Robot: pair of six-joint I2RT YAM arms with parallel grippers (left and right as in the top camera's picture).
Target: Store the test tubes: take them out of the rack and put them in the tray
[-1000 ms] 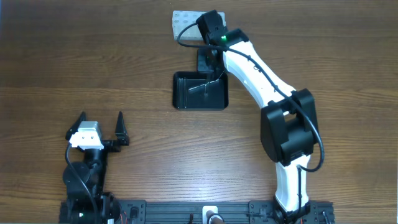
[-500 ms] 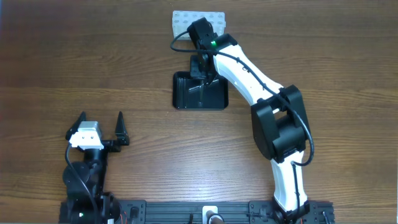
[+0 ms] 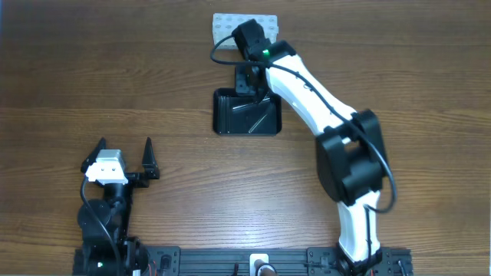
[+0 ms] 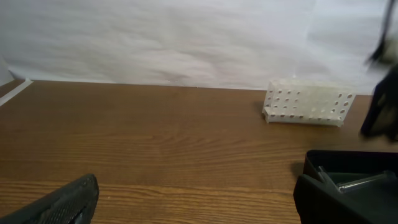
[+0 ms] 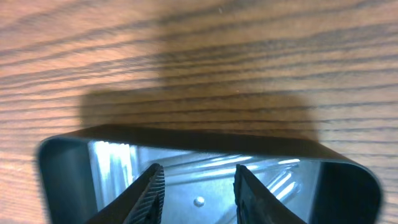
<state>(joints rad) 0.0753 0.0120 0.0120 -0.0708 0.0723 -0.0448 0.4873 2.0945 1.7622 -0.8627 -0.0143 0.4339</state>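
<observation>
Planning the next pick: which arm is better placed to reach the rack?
Right. The right gripper, open, hangs over the tray, near the rack; the left gripper sits far off by its base.

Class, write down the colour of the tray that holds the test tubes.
The tray is black, seen most clearly in the top view.

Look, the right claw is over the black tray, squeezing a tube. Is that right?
Not quite. The right claw is over the black tray, but it squeezes nothing: the right wrist view shows its fingers apart, with a tube lying loose in the tray below them.
</observation>
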